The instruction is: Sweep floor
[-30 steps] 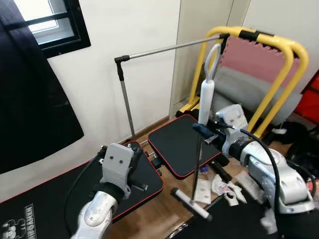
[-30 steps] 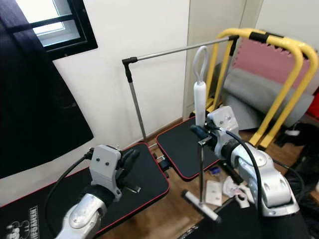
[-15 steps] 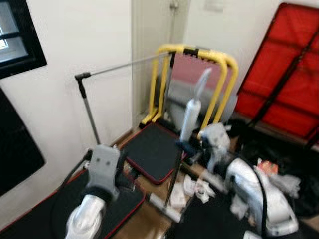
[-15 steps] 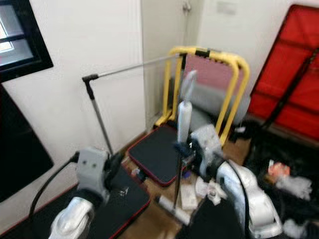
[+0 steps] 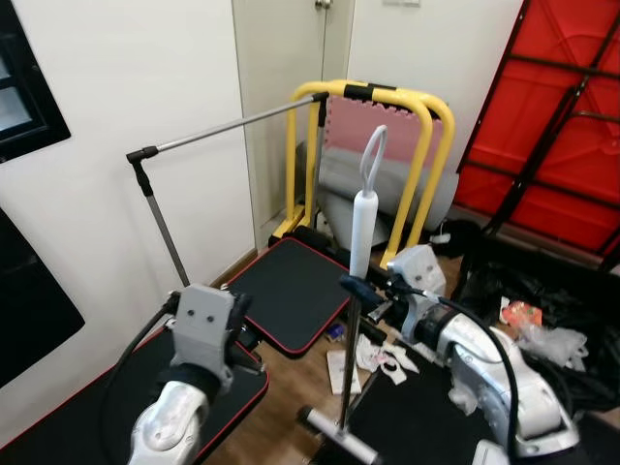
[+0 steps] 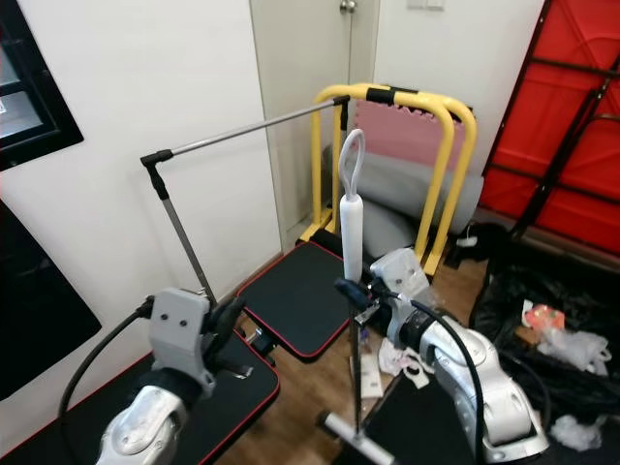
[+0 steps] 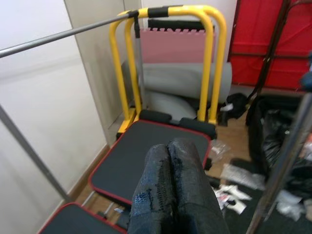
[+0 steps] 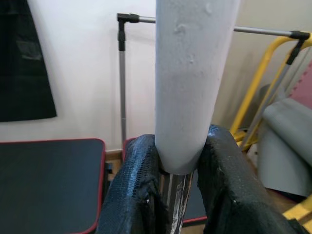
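1 broom [image 5: 356, 291], 2 black mats [image 5: 289, 291], 1 yellow frame [image 5: 418, 145], 2 pincers [image 7: 174, 195].

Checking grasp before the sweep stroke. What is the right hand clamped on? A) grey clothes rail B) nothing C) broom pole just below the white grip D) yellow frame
C: the right hand has its fingers closed on the broom pole just under its white grip.

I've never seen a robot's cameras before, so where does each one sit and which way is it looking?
Left eye, head: looks down at mats, both arms, broom.
Right eye, head: the same scene, slightly shifted.
Left wrist: along the shut left gripper toward the yellow frame.
Right wrist: along the right gripper clamping the broom pole.
Shared: the yellow frame and grey rail.
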Tool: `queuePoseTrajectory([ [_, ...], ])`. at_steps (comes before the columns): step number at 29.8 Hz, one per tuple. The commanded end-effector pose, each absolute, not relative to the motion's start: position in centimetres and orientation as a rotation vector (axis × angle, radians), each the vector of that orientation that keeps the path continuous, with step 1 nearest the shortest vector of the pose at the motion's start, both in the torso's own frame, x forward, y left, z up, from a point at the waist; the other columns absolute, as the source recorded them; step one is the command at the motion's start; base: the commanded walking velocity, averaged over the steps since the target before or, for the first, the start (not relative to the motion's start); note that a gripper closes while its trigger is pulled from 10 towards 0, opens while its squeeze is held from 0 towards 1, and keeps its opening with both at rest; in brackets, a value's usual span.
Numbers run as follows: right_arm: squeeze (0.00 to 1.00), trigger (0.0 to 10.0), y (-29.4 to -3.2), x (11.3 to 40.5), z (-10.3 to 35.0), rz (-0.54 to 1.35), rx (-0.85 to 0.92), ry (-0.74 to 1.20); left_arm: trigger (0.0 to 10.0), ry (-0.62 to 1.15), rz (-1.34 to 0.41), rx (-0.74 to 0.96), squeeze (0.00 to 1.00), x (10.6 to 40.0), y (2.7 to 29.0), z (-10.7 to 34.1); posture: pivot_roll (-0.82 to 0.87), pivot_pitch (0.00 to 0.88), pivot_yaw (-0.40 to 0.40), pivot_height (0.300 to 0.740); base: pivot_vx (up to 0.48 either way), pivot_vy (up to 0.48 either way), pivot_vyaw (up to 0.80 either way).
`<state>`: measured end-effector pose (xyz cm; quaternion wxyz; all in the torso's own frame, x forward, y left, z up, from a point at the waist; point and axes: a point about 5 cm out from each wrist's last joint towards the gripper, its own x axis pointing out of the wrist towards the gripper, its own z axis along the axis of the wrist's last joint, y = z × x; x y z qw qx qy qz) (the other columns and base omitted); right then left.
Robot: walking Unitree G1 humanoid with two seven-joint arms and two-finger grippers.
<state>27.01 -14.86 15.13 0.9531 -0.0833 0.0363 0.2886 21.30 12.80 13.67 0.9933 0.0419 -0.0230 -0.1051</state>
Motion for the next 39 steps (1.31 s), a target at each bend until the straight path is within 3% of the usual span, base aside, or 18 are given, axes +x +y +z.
queuePoseTrajectory([
  [1,0.00,10.0,-14.45,27.25,16.39,0.590,-0.194,-0.013,10.0,-0.032,-0.182,0.092,0.00,21.30,13.26,13.47,-0.14,0.000,-0.040,0.740,0.000,-0.315,0.00],
  [22,0.00,10.0,-14.84,27.68,16.60,0.524,-0.276,-0.067,10.0,-0.021,-0.192,0.094,0.00,21.18,13.02,13.18,-0.14,0.000,-0.040,0.740,0.000,-0.303,0.00],
  [34,0.00,10.0,-15.17,28.20,16.35,0.474,-0.292,-0.056,10.0,-0.007,-0.164,0.066,0.00,21.28,13.23,13.01,-0.14,0.000,-0.044,0.740,0.000,0.000,0.00],
  [39,0.00,10.0,-14.98,28.18,16.81,0.498,-0.260,-0.087,10.0,-0.010,-0.165,0.062,0.00,21.31,13.26,13.06,-0.14,0.000,-0.041,0.740,0.000,0.000,-0.64],
])
